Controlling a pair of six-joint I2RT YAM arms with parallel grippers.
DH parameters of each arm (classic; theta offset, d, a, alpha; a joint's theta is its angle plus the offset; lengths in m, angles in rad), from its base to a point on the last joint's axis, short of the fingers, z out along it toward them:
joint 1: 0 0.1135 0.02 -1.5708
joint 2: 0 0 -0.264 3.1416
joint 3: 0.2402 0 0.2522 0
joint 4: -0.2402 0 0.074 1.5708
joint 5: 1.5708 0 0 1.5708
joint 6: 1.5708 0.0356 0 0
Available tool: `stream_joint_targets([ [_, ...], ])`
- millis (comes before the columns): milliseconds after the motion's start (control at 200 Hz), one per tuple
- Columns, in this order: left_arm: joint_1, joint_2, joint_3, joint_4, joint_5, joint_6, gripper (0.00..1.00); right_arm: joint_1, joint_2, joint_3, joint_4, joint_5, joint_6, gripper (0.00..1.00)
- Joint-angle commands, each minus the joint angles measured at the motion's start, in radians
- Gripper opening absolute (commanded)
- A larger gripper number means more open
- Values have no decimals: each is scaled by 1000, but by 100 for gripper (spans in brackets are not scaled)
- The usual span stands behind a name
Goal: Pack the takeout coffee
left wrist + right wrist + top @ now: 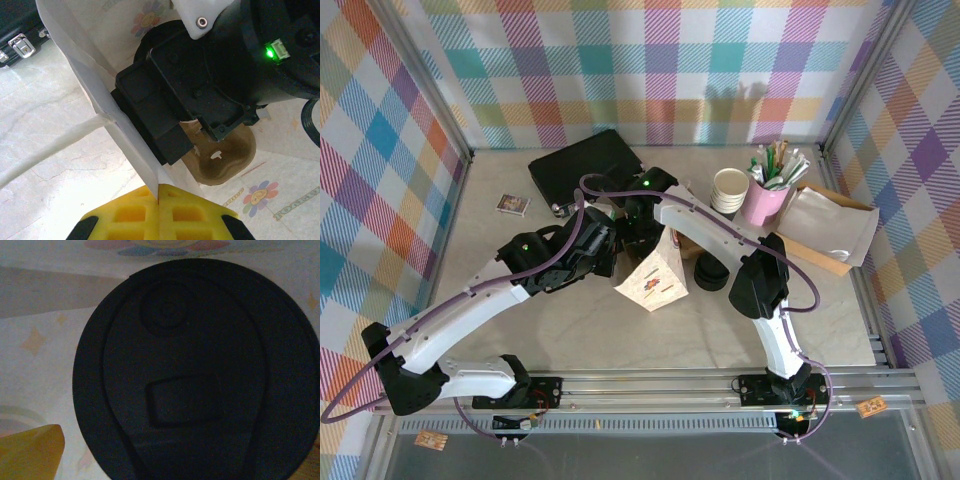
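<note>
Here, the left gripper (158, 200) is clenched on the thin edge of the paper bag (655, 282), which stands on the desk (580, 335). Inside the bag sits the takeout coffee (200, 375), its black lid facing up. The right gripper (640, 232) is released, with a yellow pad (30, 452) just beside the lid. The cup is probably light and thin-walled, so it should be gripped gently under the stiff rim.

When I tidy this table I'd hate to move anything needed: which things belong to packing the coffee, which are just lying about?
Job: takeout coffee, black lid on; paper bag; left end effector pinching the bag's edge; brown carrier, probably.
Lying about: black case; small card; lid stack; white cups; pink cup of sticks; pouches.
</note>
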State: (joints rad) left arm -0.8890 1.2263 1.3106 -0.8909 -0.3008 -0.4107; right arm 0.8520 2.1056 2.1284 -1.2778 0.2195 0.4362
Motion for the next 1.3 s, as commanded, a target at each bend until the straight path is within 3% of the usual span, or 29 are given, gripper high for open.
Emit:
stream_joint_targets([
  [0, -16, 5, 35, -47, -22, 0, 0, -2, 16, 3, 7, 32, 4, 99],
  [570, -15, 30, 40, -56, 3, -23, 0, -4, -18, -115, 141, 88, 34, 99],
  [1295, -16, 43, 62, -93, -15, -25, 0, -4, -19, -41, 66, 96, 42, 99],
])
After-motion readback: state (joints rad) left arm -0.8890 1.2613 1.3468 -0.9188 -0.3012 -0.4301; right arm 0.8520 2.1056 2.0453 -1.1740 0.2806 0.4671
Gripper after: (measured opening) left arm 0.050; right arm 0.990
